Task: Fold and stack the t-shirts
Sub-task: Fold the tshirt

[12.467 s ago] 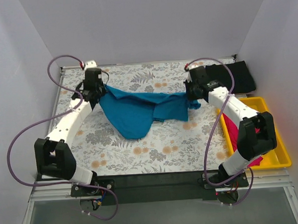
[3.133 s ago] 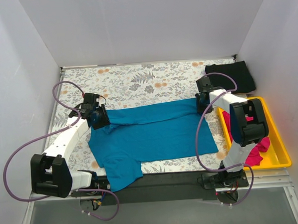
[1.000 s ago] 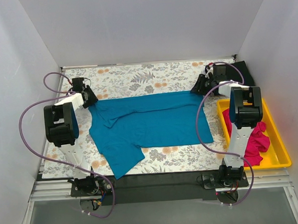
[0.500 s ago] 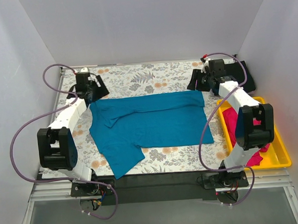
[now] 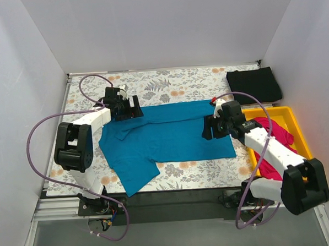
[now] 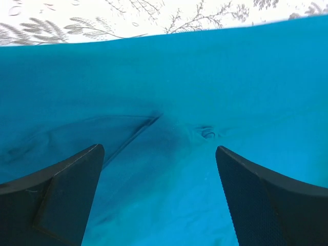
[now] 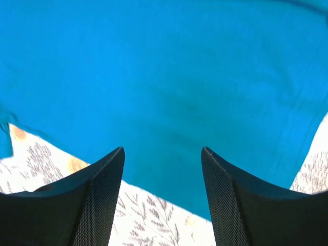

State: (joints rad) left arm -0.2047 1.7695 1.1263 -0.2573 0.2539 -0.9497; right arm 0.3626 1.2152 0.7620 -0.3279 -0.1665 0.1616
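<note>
The teal-blue t-shirt [image 5: 165, 135] lies spread flat across the floral table, with one sleeve hanging toward the near edge. My left gripper [image 5: 132, 109] hovers open over its back left part. In the left wrist view teal cloth [image 6: 169, 92] fills the gap between the gripper's [image 6: 159, 149] jaws. My right gripper [image 5: 208, 129] stands open above the shirt's right side. In its wrist view the gripper [image 7: 163, 151] has the shirt's edge [image 7: 169, 92] between the jaws. The black t-shirt [image 5: 253, 84] lies folded at the back right. The magenta-pink t-shirt [image 5: 277, 144] lies bunched in the tray.
The yellow tray [image 5: 313, 173] stands at the table's right edge, beside the right arm. Bare floral tabletop [image 5: 168, 84] shows behind the teal shirt and along the left. Purple cables loop off both arms. White walls close in the back and sides.
Both grippers have left the shirt's back corners and swung inward over the cloth, their jaws opening wider. The teal shirt stays spread flat.
</note>
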